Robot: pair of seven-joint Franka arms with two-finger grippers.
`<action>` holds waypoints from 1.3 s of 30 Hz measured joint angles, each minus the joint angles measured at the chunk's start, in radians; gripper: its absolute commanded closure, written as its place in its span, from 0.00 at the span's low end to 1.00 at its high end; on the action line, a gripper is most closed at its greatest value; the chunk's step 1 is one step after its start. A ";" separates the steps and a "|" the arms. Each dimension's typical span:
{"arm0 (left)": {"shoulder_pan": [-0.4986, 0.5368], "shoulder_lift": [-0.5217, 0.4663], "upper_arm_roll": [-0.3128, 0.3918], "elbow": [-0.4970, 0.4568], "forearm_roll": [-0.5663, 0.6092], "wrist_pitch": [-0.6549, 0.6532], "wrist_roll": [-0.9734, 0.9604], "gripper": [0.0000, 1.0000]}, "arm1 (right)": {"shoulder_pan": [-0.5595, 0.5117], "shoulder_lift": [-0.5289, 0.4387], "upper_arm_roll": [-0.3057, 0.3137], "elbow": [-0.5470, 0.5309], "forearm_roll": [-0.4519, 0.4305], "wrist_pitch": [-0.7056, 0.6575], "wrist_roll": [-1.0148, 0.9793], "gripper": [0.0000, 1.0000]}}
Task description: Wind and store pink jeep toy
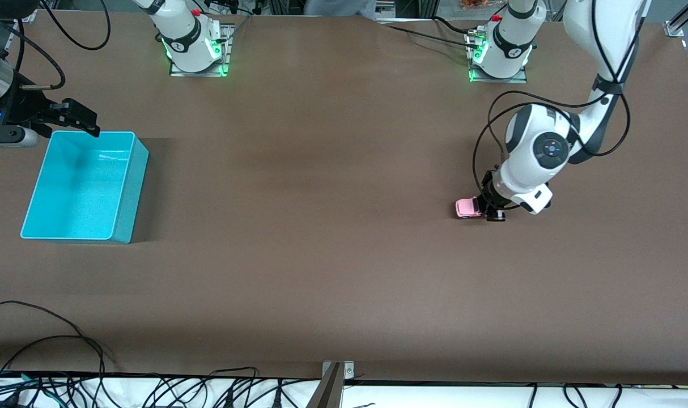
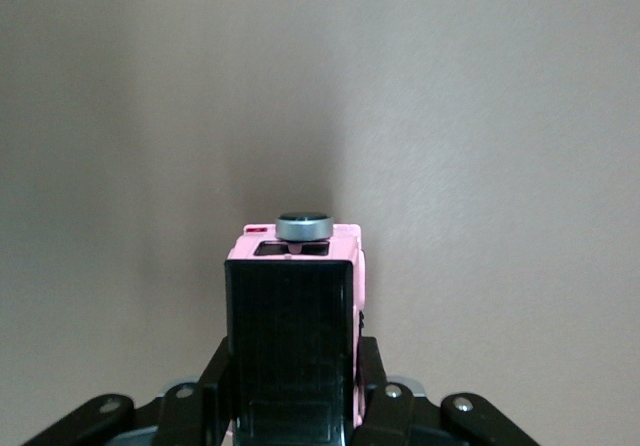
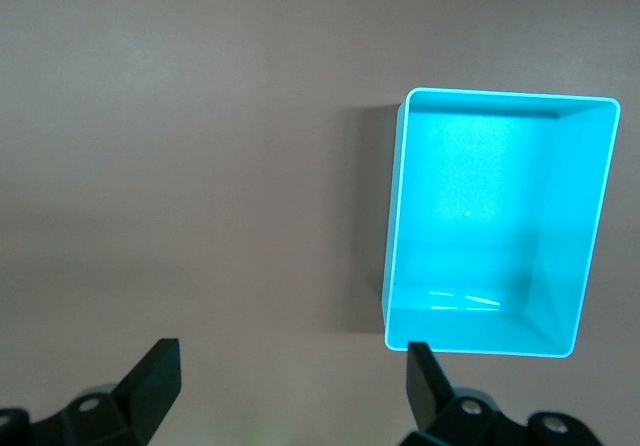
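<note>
The pink jeep toy (image 1: pixel 467 208) is held up off the brown table toward the left arm's end. My left gripper (image 1: pixel 487 209) is shut on it from above. In the left wrist view the jeep's black roof (image 2: pixel 290 336) fills the space between the fingers of the left gripper (image 2: pixel 292 371), and a round silver-rimmed disc (image 2: pixel 304 226) sticks out at its pink end. My right gripper (image 1: pixel 79 118) hangs open over the table at a corner of the turquoise bin (image 1: pixel 133 148), with nothing between its fingers (image 3: pixel 155 371). The bin (image 3: pixel 500 93) holds nothing.
The bin stands toward the right arm's end of the table. Brown tabletop lies between bin and jeep. Cables (image 1: pixel 49 345) trail along the table edge nearest the front camera.
</note>
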 measured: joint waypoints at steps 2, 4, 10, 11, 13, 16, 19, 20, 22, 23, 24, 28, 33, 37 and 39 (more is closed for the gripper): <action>-0.014 0.010 0.000 0.002 0.013 0.000 -0.028 0.84 | 0.000 0.000 0.000 0.000 0.000 0.000 0.000 0.00; -0.027 0.020 0.000 0.004 0.018 0.000 -0.043 0.84 | 0.000 0.000 0.000 0.000 0.000 0.000 0.000 0.00; -0.058 0.054 0.000 0.020 0.023 0.002 -0.091 0.84 | 0.000 0.000 0.000 0.000 0.000 0.000 0.000 0.00; -0.062 0.059 0.000 0.025 0.024 0.002 -0.095 0.84 | 0.000 0.000 0.000 0.000 0.000 0.000 0.000 0.00; -0.070 0.070 0.000 0.034 0.026 0.002 -0.099 0.84 | 0.001 0.000 0.001 0.000 0.000 0.000 0.000 0.00; -0.079 0.086 0.000 0.044 0.041 0.002 -0.104 0.84 | 0.001 0.000 0.002 0.000 0.000 0.000 0.000 0.00; -0.083 0.103 0.000 0.054 0.057 0.002 -0.112 0.85 | 0.001 0.000 0.002 0.000 0.000 0.000 0.000 0.00; -0.083 0.105 0.000 0.058 0.058 -0.001 -0.112 0.86 | 0.001 0.000 0.002 0.000 0.000 0.000 0.000 0.00; -0.083 0.106 0.000 0.061 0.059 -0.005 -0.112 0.87 | 0.001 0.000 0.002 0.000 0.000 0.000 0.000 0.00; -0.083 0.107 0.000 0.062 0.059 -0.005 -0.112 0.87 | 0.001 0.000 0.002 0.000 0.000 0.000 0.000 0.00; -0.083 0.107 0.000 0.062 0.059 -0.005 -0.112 0.87 | 0.001 0.000 0.002 0.000 0.000 0.000 0.000 0.00; -0.082 0.107 0.002 0.062 0.059 -0.008 -0.112 0.87 | 0.001 0.000 0.002 0.000 0.000 0.000 0.000 0.00; -0.078 0.107 0.004 0.063 0.060 -0.014 -0.105 0.87 | 0.001 0.000 0.001 0.000 0.000 0.000 0.000 0.00; -0.064 0.106 0.006 0.064 0.060 -0.024 -0.089 0.87 | 0.001 0.000 0.001 0.000 0.000 0.000 0.000 0.00; -0.054 0.105 0.006 0.064 0.060 -0.029 -0.076 0.88 | 0.001 0.000 0.001 0.000 0.000 0.000 0.000 0.00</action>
